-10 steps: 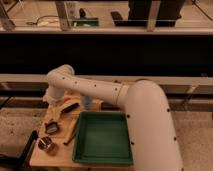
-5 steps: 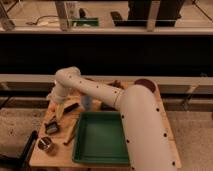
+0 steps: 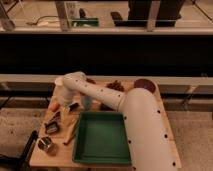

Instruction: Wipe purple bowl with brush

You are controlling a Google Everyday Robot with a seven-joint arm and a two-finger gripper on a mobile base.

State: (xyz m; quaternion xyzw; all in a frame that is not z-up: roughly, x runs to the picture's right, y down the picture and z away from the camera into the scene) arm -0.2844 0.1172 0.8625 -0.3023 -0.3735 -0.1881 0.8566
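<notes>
End effector (image 3: 69, 106) hangs at tabletop's (image 3: 57, 156) left, grip state untellable; your brush (image 3: 51, 127) lies near at 7 o'clock, purple bowl (image 3: 145, 84) far at 2.

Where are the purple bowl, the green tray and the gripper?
purple bowl (image 3: 144, 84): camera view, on its dark inside.
green tray (image 3: 101, 137): camera view, on its bare floor.
gripper (image 3: 67, 105): camera view, on its lower end, just beyond the tray's far left corner.
</notes>
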